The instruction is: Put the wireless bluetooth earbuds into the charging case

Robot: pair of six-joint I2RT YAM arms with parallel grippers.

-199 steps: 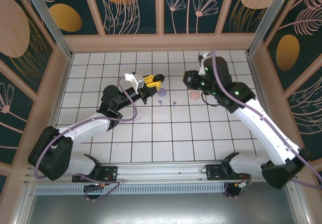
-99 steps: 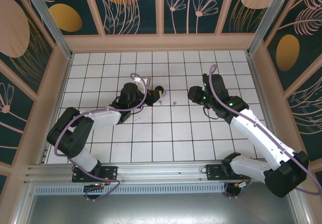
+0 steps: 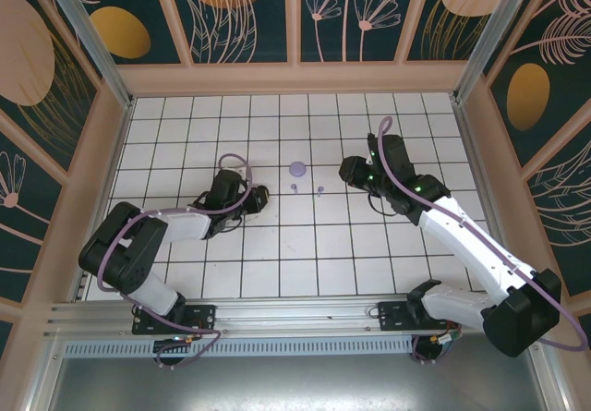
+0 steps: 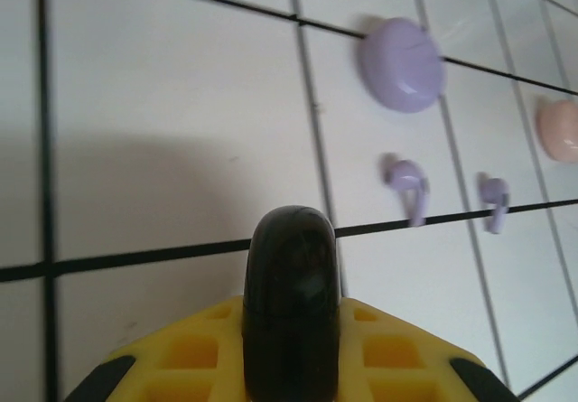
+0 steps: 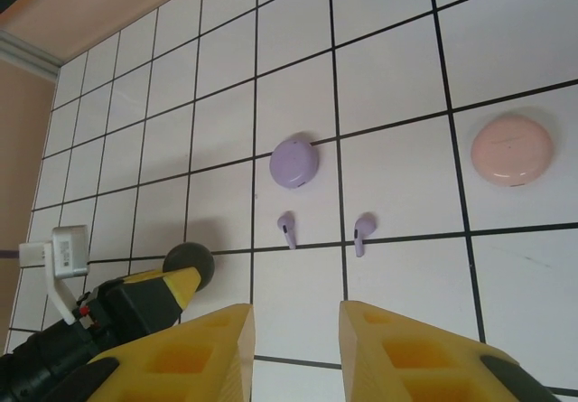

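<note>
lilac earbuds (image 5: pixel 286 229) lie loose on the tiled table (image 5: pixel 388 59), just beside the lilac case (image 5: pixel 294 163). our left gripper (image 4: pixel 291 330) pinches a black case (image 4: pixel 291 257) on edge, likely to set it down. our right gripper (image 5: pixel 296 330) hovers spread and empty, aimed at an earbud, we judge.

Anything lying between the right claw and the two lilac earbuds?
No. In the right wrist view, just bare white tile with black grid lines separates the right claw from the lilac earbuds.

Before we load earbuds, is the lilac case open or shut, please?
Shut: the lilac case shows one smooth dome, lid down.
</note>
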